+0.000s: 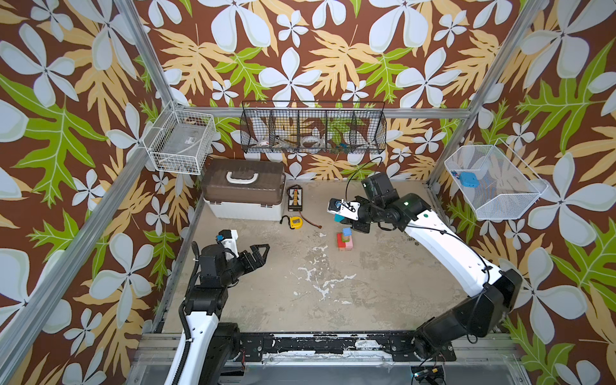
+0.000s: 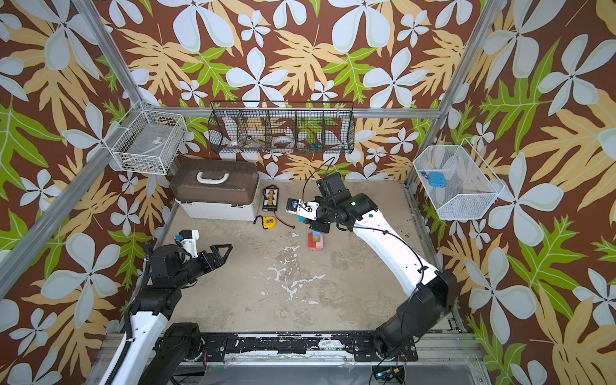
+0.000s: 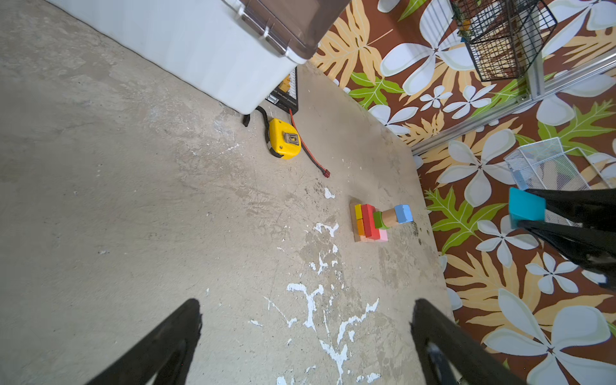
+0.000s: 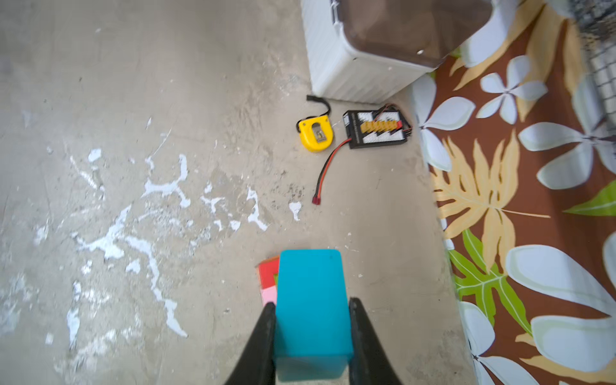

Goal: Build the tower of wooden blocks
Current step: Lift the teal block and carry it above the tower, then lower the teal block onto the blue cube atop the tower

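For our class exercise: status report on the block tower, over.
Right gripper, jaws shut on teal block, above tower, apart. Left gripper open, empty. Nothing between block and tower.

A white plastic box with a translucent brown lid stands in the back-left corner of the bench. Just beside it lies a black board with yellow connectors. Its red-and-black lead runs forward past a yellow tape measure. On the walls hang a white wire basket, a long black wire basket and a white mesh basket holding a blue object.

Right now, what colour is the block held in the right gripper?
Teal: the block shows clearest in the right wrist view.
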Robot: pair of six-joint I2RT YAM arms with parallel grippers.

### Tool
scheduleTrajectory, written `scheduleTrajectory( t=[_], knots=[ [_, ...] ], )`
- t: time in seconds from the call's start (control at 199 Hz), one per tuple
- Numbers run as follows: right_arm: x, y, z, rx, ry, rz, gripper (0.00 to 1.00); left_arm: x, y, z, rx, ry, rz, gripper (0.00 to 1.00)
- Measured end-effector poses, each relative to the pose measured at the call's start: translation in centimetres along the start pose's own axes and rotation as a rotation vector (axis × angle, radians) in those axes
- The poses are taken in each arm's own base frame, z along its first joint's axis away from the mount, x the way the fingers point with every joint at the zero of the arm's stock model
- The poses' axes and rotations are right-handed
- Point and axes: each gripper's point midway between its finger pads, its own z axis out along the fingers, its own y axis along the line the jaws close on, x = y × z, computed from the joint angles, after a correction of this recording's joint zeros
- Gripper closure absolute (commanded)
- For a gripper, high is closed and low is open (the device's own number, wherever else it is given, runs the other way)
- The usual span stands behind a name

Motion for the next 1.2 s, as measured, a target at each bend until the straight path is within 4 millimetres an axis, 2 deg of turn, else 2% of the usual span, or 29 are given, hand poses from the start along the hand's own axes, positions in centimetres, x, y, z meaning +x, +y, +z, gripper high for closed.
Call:
scheduleTrajectory(
  t=[0.135, 0.261, 0.541, 0.727, 0.932, 1.198],
  knots=[
    [2.1, 2.2, 1.5, -0.123, 0.08, -0.079, 1.0, 1.3, -1.2, 0.4, 0.064, 0.052, 0.016, 0.0],
    [3.7, 2.8, 2.6, -0.166, 0.133, -0.122, 1.0, 2.2, -2.6, 0.3, 0.125, 0.082, 0.041, 0.0],
    [6.1, 2.1, 4.7, -0.213, 0.176, -0.139, 1.0, 2.4, -3.5, 0.1, 0.167, 0.087, 0.059, 0.0],
    [7.3, 1.0, 4.3, -0.19, 0.155, -0.141, 1.0, 2.4, -3.7, 0.0, 0.172, 0.083, 0.064, 0.0],
    [7.4, 0.5, 4.3, -0.186, 0.103, -0.157, 1.0, 2.2, -3.5, 0.1, 0.16, 0.072, 0.065, 0.0],
    [7.0, 0.2, 6.6, -0.247, 0.065, -0.16, 1.0, 2.2, -3.3, 0.1, 0.153, 0.07, 0.064, 0.0]
  ],
)
